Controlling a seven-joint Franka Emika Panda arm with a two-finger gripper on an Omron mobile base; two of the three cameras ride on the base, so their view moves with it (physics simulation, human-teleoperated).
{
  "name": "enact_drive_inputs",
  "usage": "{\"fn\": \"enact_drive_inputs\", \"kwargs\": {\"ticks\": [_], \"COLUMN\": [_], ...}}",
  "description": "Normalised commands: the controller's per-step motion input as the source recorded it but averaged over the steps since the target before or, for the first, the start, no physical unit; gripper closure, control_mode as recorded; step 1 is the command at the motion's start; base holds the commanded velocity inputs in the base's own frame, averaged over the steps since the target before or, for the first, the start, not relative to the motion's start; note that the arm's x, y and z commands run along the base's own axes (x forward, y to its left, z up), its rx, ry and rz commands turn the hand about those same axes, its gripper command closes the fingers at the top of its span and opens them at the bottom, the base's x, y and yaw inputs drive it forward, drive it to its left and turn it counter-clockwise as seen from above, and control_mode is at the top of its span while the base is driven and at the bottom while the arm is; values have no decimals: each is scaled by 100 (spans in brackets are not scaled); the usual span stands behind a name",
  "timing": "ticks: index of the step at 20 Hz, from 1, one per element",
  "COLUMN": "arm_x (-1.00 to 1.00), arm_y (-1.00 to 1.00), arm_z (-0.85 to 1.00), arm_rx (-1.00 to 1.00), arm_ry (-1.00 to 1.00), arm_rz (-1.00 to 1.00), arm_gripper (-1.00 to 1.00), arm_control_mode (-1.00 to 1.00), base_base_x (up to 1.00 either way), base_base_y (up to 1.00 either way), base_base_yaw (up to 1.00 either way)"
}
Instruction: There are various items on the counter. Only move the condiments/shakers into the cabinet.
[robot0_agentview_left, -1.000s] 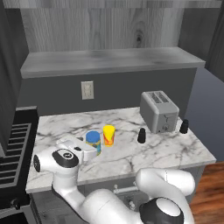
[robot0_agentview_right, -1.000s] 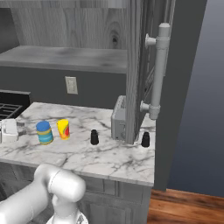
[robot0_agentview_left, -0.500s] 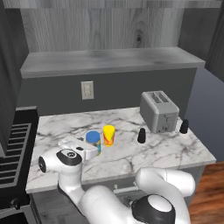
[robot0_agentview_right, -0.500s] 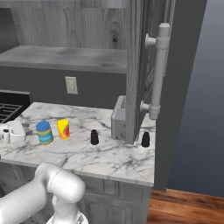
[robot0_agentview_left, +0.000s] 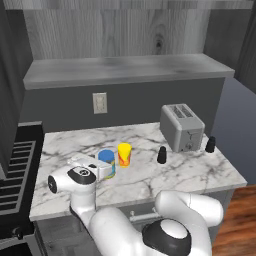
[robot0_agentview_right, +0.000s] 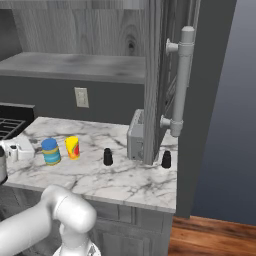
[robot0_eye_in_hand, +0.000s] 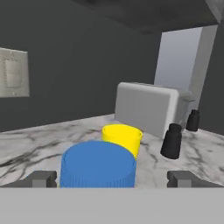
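I've brought the hand in level with the jar (robot0_eye_in_hand: 97, 164) on the worktop (robot0_agentview_left: 150, 175) since a second ago, so my wide-open pincer (robot0_eye_in_hand: 111, 178) now straddles it beside the cup (robot0_eye_in_hand: 122, 136), ready to close.

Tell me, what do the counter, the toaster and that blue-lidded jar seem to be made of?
Counter: looks like polished marble, white with grey veins. Toaster: probably brushed metal, plain silver-grey. Blue-lidded jar: likely plastic, with a ridged matte lid and a printed label; the rendering leaves it uncertain.
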Motion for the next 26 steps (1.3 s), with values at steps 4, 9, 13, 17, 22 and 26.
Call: {"fn": "enact_drive_inputs", "kwargs": {"ticks": [4,9,13,17,22,26], "arm_x": [7,7,10,13,14,15], "arm_y": [0,0,-4,-6,-8,-8], "arm_z": [-27,-20,-1,0,-1,-8], "arm_rx": [-4,-3,0,0,0,0], "arm_ry": [0,0,0,0,0,0], "arm_rz": [6,6,4,3,3,4], "arm_gripper": [-100,-100,-100,-100,-100,-100], "arm_control_mode": [-100,-100,-100,-100,-100,-100], "base_base_x": [0,0,0,0,0,0], "base_base_y": [0,0,0,0,0,0], "base_base_yaw": [0,0,0,0,0,0]}}
